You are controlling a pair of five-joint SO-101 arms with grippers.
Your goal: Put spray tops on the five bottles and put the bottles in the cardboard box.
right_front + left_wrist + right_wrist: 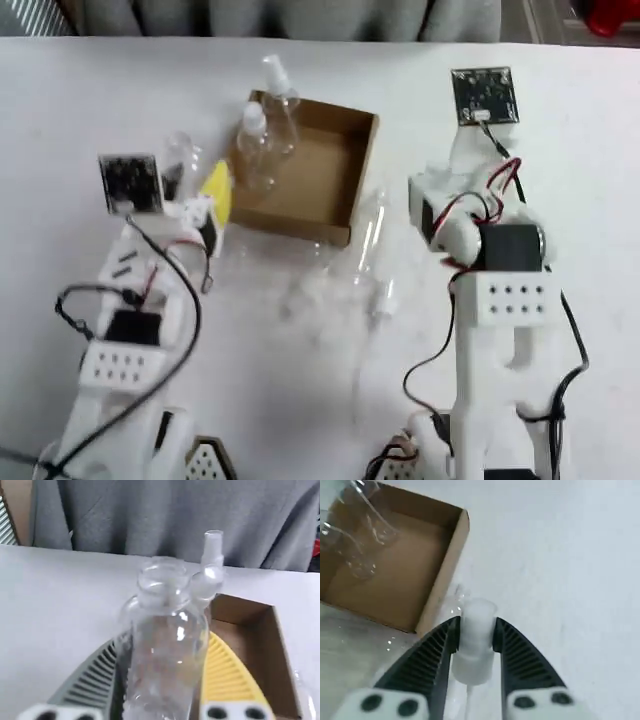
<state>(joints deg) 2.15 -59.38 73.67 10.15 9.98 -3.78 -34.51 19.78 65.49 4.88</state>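
Toward the table's [570, 110] left edge, the left gripper [162, 680] clamps an upright, open-necked bottle [165, 640]; across the cardboard box [310, 185], toward the right edge, the right gripper [475, 625] pinches a spray top [472, 657].

Open-necked bottle [162, 650] clamped between fingers [227, 680], beside cardboard box [280, 650].

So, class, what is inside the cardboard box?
Two clear bottles with spray tops, together in one corner of the cardboard box. Their bases are in view, and the floor under them shows through the bottles themselves.
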